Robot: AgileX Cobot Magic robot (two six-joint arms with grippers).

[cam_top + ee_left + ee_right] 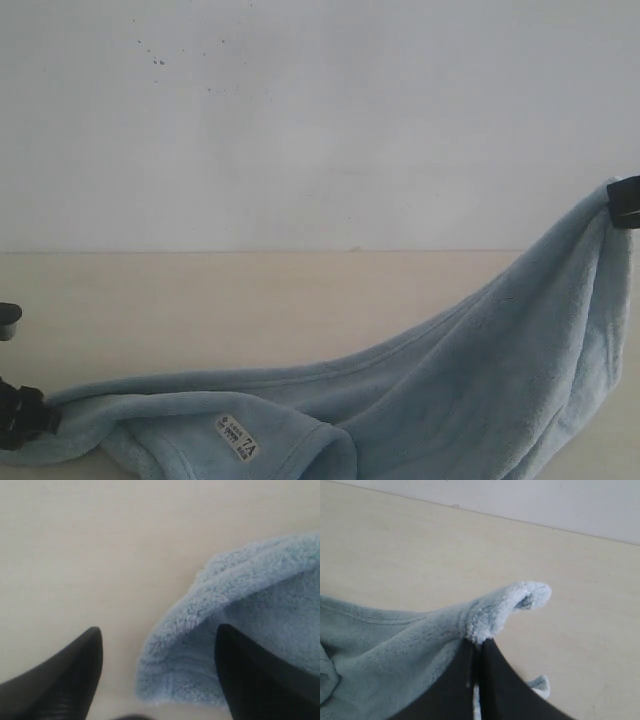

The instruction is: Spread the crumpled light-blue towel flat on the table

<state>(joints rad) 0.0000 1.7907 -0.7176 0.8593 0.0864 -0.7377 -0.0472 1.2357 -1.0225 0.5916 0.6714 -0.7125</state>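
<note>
The light-blue towel [440, 390] lies bunched across the beige table [200, 300], with a white label [237, 437] near its front fold. One corner is lifted high at the right, where my right gripper [622, 203] is shut on it. In the right wrist view the pinched towel corner [512, 605] sticks out past the closed fingertips of the right gripper [479, 642]. My left gripper [18, 412] sits low at the towel's left end. In the left wrist view it [157, 635] stands open, its fingers [240, 665] straddling the towel's fluffy end [185, 655] without gripping it.
An off-white wall [320, 120] with a few dark specks rises behind the table. Bare tabletop stretches behind the towel and to the left.
</note>
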